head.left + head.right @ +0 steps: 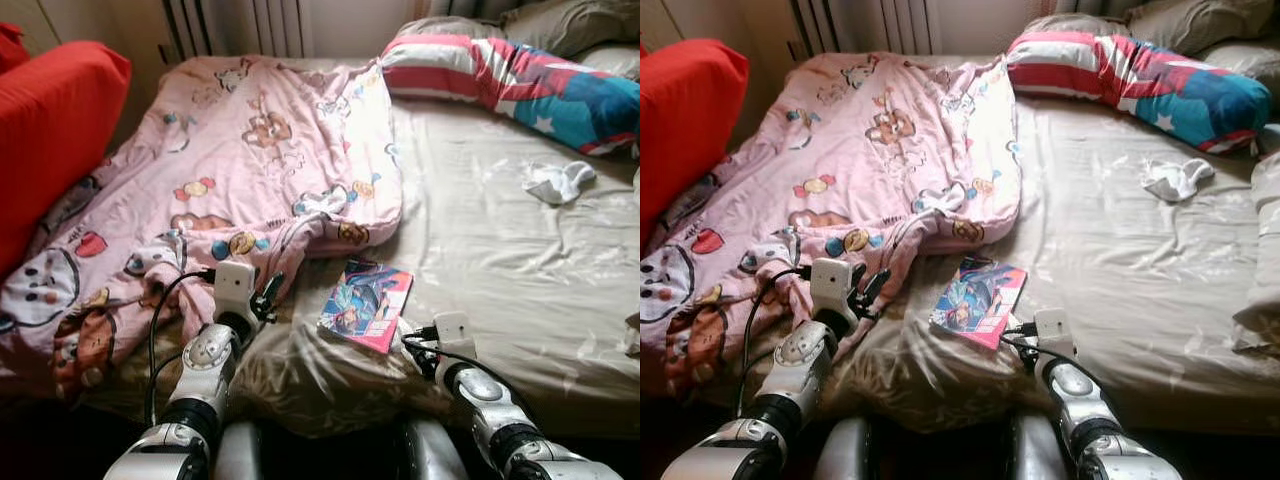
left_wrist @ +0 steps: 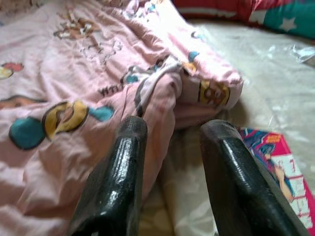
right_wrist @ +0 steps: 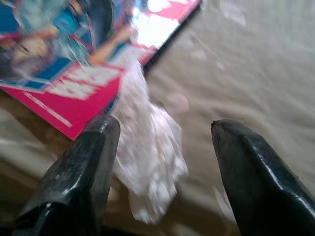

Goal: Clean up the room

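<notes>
A pink cartoon-print blanket (image 1: pixel 230 160) lies rumpled over the left half of the bed. My left gripper (image 2: pixel 174 130) is open at the blanket's near edge, and a fold of the blanket lies just past its fingertips (image 1: pixel 270 292). A pink and blue magazine (image 1: pixel 366 303) lies flat on the beige sheet (image 1: pixel 480 250). Beside its near corner my right gripper (image 3: pixel 165 125) is open, and a small white crumpled scrap (image 3: pixel 147 157) lies between its fingers. A white sock (image 1: pixel 558 182) rests on the sheet at the far right.
A striped red, white and blue pillow (image 1: pixel 520 80) and grey pillows (image 1: pixel 570 25) lie at the head of the bed. A red cushion (image 1: pixel 50 130) stands at the left. A curtain (image 1: pixel 240 25) is behind the bed.
</notes>
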`<state>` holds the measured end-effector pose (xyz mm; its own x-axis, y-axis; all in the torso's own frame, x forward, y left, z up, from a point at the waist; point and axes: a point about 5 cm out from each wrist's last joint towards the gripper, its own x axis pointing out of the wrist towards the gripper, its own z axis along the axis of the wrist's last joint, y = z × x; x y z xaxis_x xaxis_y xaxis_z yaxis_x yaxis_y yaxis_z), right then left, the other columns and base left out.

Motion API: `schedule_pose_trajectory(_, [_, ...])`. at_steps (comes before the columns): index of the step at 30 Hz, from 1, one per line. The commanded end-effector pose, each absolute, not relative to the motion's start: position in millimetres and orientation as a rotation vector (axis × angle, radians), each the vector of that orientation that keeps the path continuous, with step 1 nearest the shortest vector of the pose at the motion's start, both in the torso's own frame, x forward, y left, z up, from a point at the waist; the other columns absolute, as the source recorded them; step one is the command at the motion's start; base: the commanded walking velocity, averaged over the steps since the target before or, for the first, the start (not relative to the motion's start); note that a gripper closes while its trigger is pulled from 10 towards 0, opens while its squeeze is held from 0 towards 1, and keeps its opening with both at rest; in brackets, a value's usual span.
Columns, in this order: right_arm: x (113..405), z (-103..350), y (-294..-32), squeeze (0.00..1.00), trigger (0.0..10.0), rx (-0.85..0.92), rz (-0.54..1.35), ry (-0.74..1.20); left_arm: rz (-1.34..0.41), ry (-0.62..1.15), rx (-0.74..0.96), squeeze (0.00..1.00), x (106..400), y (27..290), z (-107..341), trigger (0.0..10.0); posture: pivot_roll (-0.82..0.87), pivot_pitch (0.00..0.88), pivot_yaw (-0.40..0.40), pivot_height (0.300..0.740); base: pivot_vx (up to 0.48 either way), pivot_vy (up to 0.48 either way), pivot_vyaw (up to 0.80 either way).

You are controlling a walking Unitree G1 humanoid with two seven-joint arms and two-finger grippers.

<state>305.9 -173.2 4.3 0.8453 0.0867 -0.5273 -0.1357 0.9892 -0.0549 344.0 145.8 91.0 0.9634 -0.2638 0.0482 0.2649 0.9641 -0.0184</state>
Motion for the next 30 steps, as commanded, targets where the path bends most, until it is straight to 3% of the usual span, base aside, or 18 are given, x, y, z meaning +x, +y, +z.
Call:
schedule_pose_trajectory(1, [312, 11, -167, 0.0, 10.0, -0.088, 0.147, 0.505, -0.281, -0.059, -0.028, 0.0, 343, 144, 92, 10.0, 0.06, 0.185, 0.013, 0.58, 0.0, 0.0, 0.0])
schedule_pose_trajectory(18, [314, 14, -160, 0.0, 10.0, -0.082, 0.153, 0.473, -0.268, -0.042, -0.031, 0.0, 309, 144, 75, 10.0, 0.07, 0.279, -0.001, 0.58, 0.0, 0.0, 0.0])
schedule_pose_trajectory(26, [314, 14, -160, 0.0, 10.0, -0.08, 0.152, 0.473, -0.268, -0.041, -0.03, 0.0, 307, 145, 75, 10.0, 0.07, 0.28, -0.001, 0.58, 0.0, 0.0, 0.0])
schedule_pose_trajectory(27, [313, 12, -161, 0.0, 5.3, -0.085, 0.146, 0.485, -0.271, -0.034, -0.021, 0.0, 303, 144, 72, 10.0, 0.08, 0.297, 0.003, 0.58, 0.0, 0.0, 0.0])
schedule_pose_trajectory(28, [312, 11, -162, 0.0, 5.3, -0.09, 0.142, 0.494, -0.274, -0.028, -0.014, 0.0, 299, 144, 70, 10.0, 0.08, 0.297, 0.003, 0.58, 0.0, 0.0, 0.0])
schedule_pose_trajectory(29, [312, 11, -162, 0.0, 0.7, -0.093, 0.137, 0.499, -0.277, -0.024, -0.009, 0.0, 297, 143, 69, 10.0, 0.08, 0.297, 0.003, 0.58, 0.0, 0.0, 0.0])
schedule_pose_trajectory(30, [312, 11, -162, 0.0, 0.7, -0.093, 0.137, 0.499, -0.277, -0.024, -0.009, 0.0, 297, 143, 69, 10.0, 0.08, 0.297, 0.003, 0.58, 0.0, 0.0, 0.0])
